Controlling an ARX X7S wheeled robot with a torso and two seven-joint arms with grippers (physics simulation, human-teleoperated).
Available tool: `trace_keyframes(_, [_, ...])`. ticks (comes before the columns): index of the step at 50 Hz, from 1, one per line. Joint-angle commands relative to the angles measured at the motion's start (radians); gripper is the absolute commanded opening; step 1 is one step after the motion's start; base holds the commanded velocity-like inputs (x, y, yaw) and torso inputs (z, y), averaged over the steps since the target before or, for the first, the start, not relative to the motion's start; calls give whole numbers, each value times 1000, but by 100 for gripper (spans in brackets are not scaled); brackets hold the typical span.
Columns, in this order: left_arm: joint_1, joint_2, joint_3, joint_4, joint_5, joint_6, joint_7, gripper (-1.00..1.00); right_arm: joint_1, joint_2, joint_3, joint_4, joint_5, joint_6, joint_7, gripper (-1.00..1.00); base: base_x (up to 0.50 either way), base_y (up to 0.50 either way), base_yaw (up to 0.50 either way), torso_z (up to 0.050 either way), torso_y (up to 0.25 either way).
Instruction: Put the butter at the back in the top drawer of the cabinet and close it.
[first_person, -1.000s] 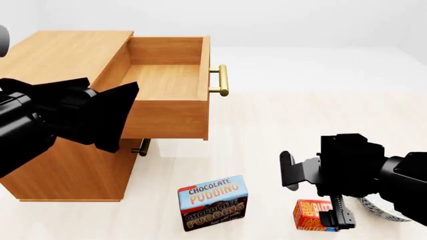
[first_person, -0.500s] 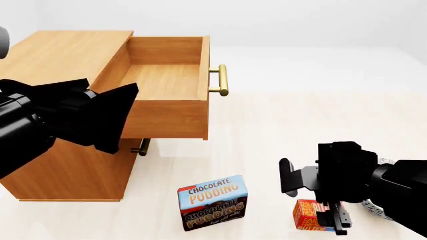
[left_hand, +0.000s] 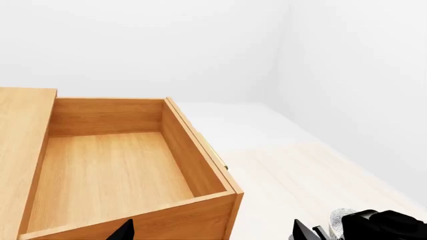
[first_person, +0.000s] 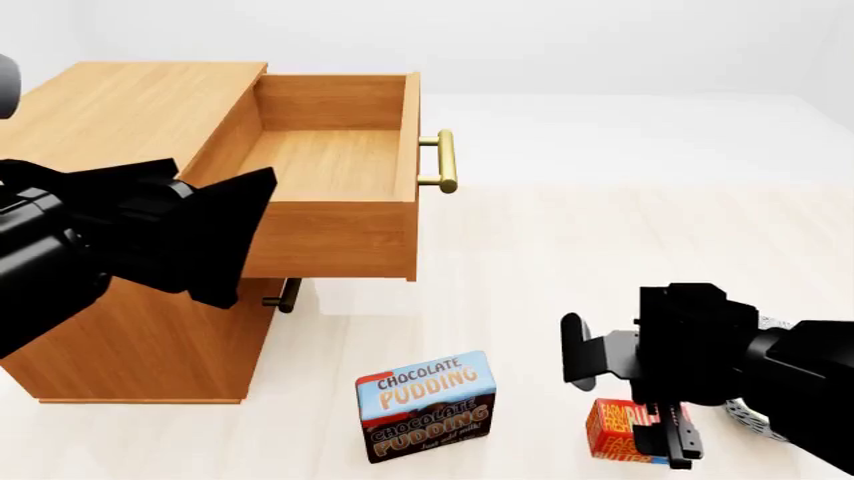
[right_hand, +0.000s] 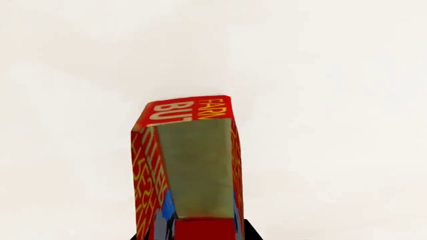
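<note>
The butter (first_person: 614, 430), a small red-orange box with yellow lettering, stands on the pale floor at the front right. My right gripper (first_person: 663, 438) reaches down around it, with a finger (first_person: 678, 440) on its right side. In the right wrist view the butter (right_hand: 190, 160) sits near the middle, with only a bit of the black gripper at the bottom edge. The cabinet (first_person: 120, 110) stands at the left. Its top drawer (first_person: 334, 150) is pulled out and empty, and it also shows in the left wrist view (left_hand: 107, 175). My left gripper (first_person: 227, 235) is open and empty beside the drawer's left side.
A larger blue-and-brown chocolate pudding box (first_person: 427, 405) stands on the floor left of the butter. The top drawer's brass handle (first_person: 445, 160) sticks out to the right. A lower drawer's handle (first_person: 283, 295) shows under the open drawer.
My right gripper has barely moved and is down around the butter without gripping it. The butter, the drawer and the left arm have not moved.
</note>
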Motion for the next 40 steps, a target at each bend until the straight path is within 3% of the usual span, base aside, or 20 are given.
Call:
trace_keyframes(1, [5, 6, -2, -4, 2, -3, 1, 100, 35, 50, 12, -128, -2, 52, 18, -100, 0, 0, 0, 0, 0])
trace_keyframes(16, [-53, 50, -25, -67, -60, -102, 14, 100, 244, 220, 10, -568, 17, 305, 76, -100, 0, 0, 0, 0, 0])
trace_keyframes(28, [-144, 180, -19, -227, -159, -281, 56, 100, 398, 314, 35, -819, 37, 460, 97, -100, 0, 0, 0, 0, 0])
trace_keyframes(40, [-234, 334, 12, -375, -182, -473, 115, 100, 506, 328, 59, -965, 49, 537, 85, -100, 0, 0, 0, 0, 1])
